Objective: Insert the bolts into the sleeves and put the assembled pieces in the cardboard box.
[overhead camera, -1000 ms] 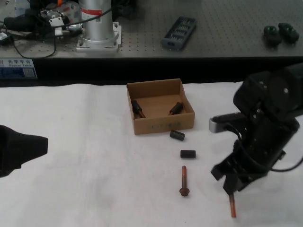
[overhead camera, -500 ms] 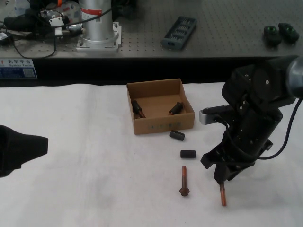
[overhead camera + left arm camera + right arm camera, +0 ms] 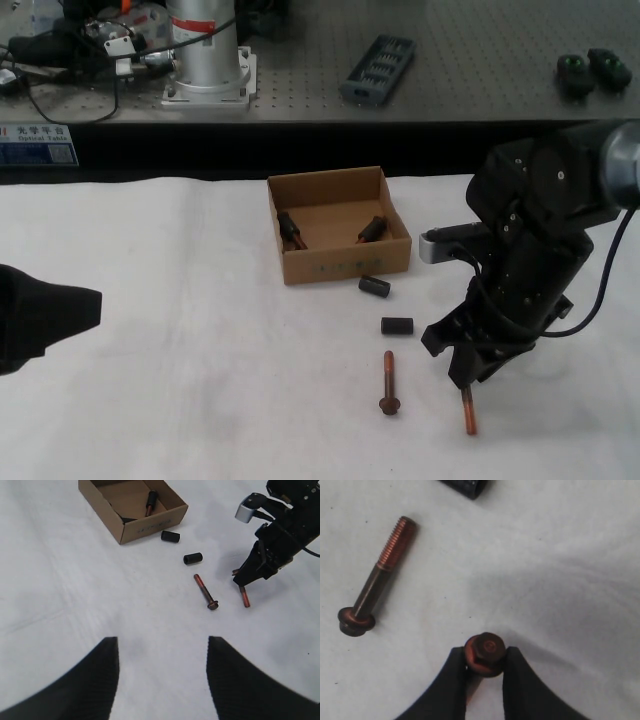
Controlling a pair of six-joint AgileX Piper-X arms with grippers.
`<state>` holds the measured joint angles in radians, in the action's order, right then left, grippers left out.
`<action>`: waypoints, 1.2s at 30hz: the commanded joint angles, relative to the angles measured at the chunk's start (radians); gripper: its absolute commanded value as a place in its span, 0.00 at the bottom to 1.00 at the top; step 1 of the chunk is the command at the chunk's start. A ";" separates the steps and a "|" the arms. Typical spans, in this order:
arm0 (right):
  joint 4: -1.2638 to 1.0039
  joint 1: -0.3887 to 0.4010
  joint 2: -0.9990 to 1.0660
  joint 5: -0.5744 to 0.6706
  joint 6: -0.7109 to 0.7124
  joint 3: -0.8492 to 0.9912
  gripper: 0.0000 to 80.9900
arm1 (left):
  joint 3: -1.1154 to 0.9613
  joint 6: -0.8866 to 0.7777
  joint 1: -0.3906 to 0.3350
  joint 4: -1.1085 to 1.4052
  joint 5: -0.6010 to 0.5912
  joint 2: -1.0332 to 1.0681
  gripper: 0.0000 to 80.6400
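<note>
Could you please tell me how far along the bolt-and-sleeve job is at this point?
Done: what look like two assembled pieces lie in the cardboard box. In hand: the right gripper is shut on one bolt, held upright, head up. Remaining: a second bolt and two loose sleeves lie on the cloth outside the box, so two insertions and two placements remain.

Little text reads clearly. A blue-and-white label (image 3: 36, 144) sits on the dark front edge of the rear table (image 3: 480, 70), its characters reading "光学平台 Optical Table". The cardboard box (image 3: 345, 265) bears a faint, illegible row of dark marks on its front wall.
</note>
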<state>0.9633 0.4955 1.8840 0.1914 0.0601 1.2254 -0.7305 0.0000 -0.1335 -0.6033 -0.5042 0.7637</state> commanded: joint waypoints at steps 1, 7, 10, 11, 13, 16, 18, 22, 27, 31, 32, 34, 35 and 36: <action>-0.008 -0.004 0.015 -0.002 0.007 0.005 0.08 | -0.007 0.000 -0.001 0.007 -0.006 0.000 0.48; 0.006 -0.004 0.015 -0.002 0.007 0.005 0.36 | -0.007 0.000 -0.001 0.007 -0.006 0.000 0.48; 0.031 -0.004 0.015 -0.002 0.005 0.005 0.36 | -0.007 0.000 -0.001 0.007 -0.006 0.000 0.48; 0.041 -0.004 0.015 -0.002 0.005 0.005 0.36 | -0.007 0.000 -0.001 0.010 -0.006 0.000 0.48; 0.057 -0.004 0.015 -0.002 0.005 0.005 0.36 | -0.007 0.000 -0.001 0.017 -0.006 0.000 0.48; 0.082 -0.004 0.015 -0.002 -0.012 0.005 0.36 | -0.007 0.000 -0.001 0.037 -0.006 0.000 0.48; 0.098 -0.004 0.015 -0.002 -0.029 0.005 0.36 | -0.007 0.000 -0.001 0.045 -0.006 0.000 0.48; 0.100 0.008 0.015 -0.008 -0.082 0.005 0.36 | -0.007 0.000 -0.001 0.045 -0.006 0.000 0.48; 0.048 0.059 0.015 -0.055 -0.233 0.005 0.36 | -0.007 0.000 -0.001 0.045 -0.006 0.000 0.48; -0.017 0.106 0.015 -0.096 -0.289 0.005 0.36 | -0.007 0.000 -0.001 0.045 -0.006 0.000 0.48; -0.016 0.115 0.015 -0.129 -0.293 0.005 0.36 | -0.007 0.000 -0.001 0.045 -0.006 0.000 0.48; -0.006 0.124 0.015 -0.191 -0.291 0.005 0.36 | -0.007 0.000 -0.001 0.045 -0.006 0.000 0.48; -0.001 0.124 0.015 -0.198 -0.291 0.005 0.36 | -0.007 0.000 -0.001 0.045 -0.006 0.000 0.48; 0.000 0.124 0.015 -0.200 -0.291 0.005 0.36 | -0.007 0.000 -0.001 0.045 -0.006 0.000 0.48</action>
<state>0.9636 0.6185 1.8957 0.0000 -0.2282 1.2254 -0.7305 0.0000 -0.1335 -0.5723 -0.5042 0.7637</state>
